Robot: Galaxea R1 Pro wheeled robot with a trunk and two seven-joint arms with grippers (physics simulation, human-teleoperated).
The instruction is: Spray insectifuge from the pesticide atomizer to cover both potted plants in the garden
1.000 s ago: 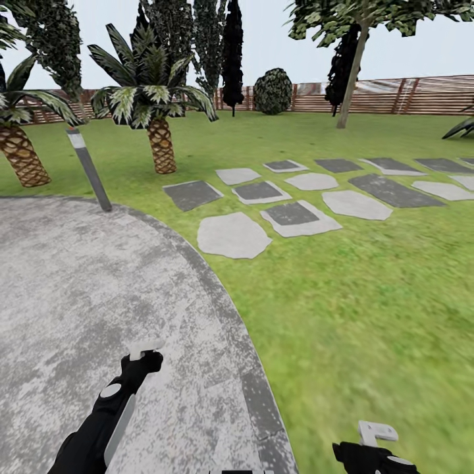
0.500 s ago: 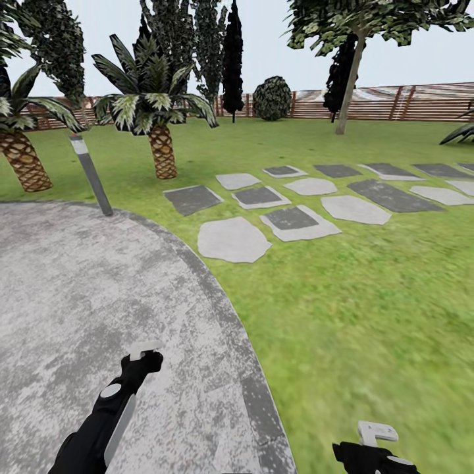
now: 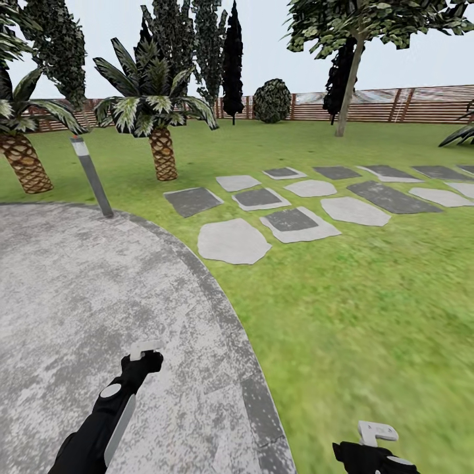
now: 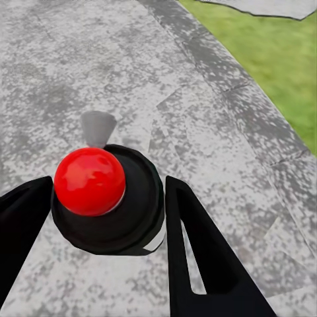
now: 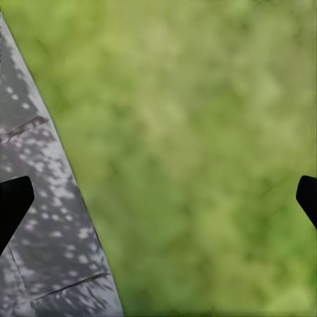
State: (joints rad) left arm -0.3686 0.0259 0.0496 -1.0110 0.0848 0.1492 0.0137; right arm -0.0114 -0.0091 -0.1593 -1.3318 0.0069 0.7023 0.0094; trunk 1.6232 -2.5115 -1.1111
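I am in the garden, at the edge of the round grey stone patio (image 3: 85, 289) where it meets the lawn (image 3: 368, 296). The potted plants are out of view. My left gripper (image 3: 146, 349) hangs low over the patio and is closed on the pesticide atomizer; in the left wrist view (image 4: 105, 185) its black fingers (image 4: 198, 251) stand on either side of the atomizer's black round body with a red dome (image 4: 90, 181), touching it. My right gripper (image 3: 376, 434) is open over the grass by the patio rim, fingertips far apart (image 5: 165, 191).
A grey bollard lamp post (image 3: 91, 175) leans at the patio's far rim. Two palms (image 3: 161, 148) (image 3: 23, 161) stand behind it. Flat stepping stones (image 3: 289, 210) cross the lawn to the right. A tree (image 3: 349, 79), a spiky dark plant (image 3: 461, 133) and a slatted fence (image 3: 395, 104) lie beyond.
The whole picture has shifted slightly downward, so the camera has moved a little. Both arms keep the same pose.
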